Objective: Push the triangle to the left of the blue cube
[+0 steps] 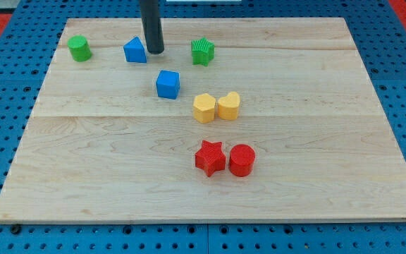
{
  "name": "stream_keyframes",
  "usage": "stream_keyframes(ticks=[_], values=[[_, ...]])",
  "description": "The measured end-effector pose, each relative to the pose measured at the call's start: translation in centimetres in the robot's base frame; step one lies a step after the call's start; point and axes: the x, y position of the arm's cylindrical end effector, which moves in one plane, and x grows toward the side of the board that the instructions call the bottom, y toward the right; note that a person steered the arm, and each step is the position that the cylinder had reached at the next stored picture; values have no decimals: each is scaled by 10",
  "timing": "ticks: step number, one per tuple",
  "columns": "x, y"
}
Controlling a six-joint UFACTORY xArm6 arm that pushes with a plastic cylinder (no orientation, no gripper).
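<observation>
A blue triangle block lies near the view's top left of the wooden board. A blue cube sits below and to the right of it. My tip is the lower end of a dark rod coming down from the view's top. It stands just right of the blue triangle, very close to or touching its right side, and above the blue cube.
A green cylinder at the top left, a green star-like block right of my tip. A yellow hexagon and yellow heart touch near the middle. A red star and red cylinder lie lower.
</observation>
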Motion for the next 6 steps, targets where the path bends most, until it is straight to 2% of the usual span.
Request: stream_keyframes(ticks=[1, 2, 3, 4, 5, 6], values=[[-23, -9], [-21, -55], [37, -14], [73, -5], [39, 1], [37, -33]])
